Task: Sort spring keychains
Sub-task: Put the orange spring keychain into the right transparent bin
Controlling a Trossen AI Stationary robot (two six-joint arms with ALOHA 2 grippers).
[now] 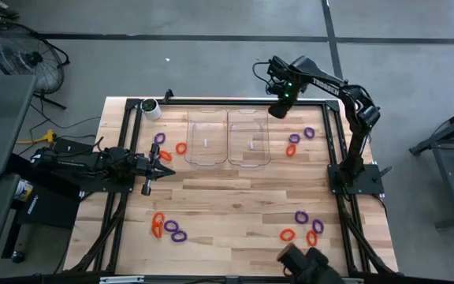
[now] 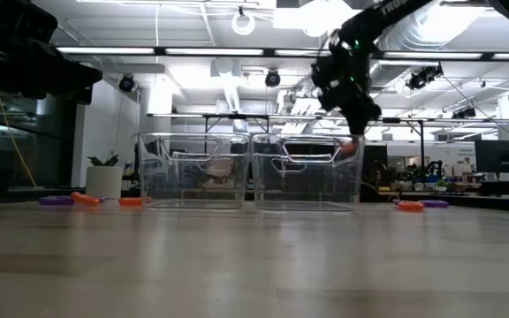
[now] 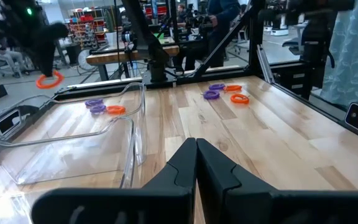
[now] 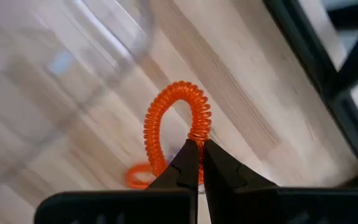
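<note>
Two clear trays stand side by side at the table's far middle. Orange and purple spring keychains lie in loose groups: beside the left tray, right of the trays, near left and near right. My right gripper hangs high by the right tray's far right corner, shut on an orange keychain that also shows in the left wrist view. My left gripper waits shut and level at the table's left, touching nothing. My right gripper pinches one side of the orange keychain's coiled loop between its two fingertips. The fingers point down, coming from above. The loop is lifted clear of the table and sticks out sideways from the tips, about level with the tray's rim.
A white pot with a green plant stands at the far left corner. A black frame runs around the table's edges. Bare wood lies between the trays and the near groups. Another orange keychain lies on the table below my right gripper.
</note>
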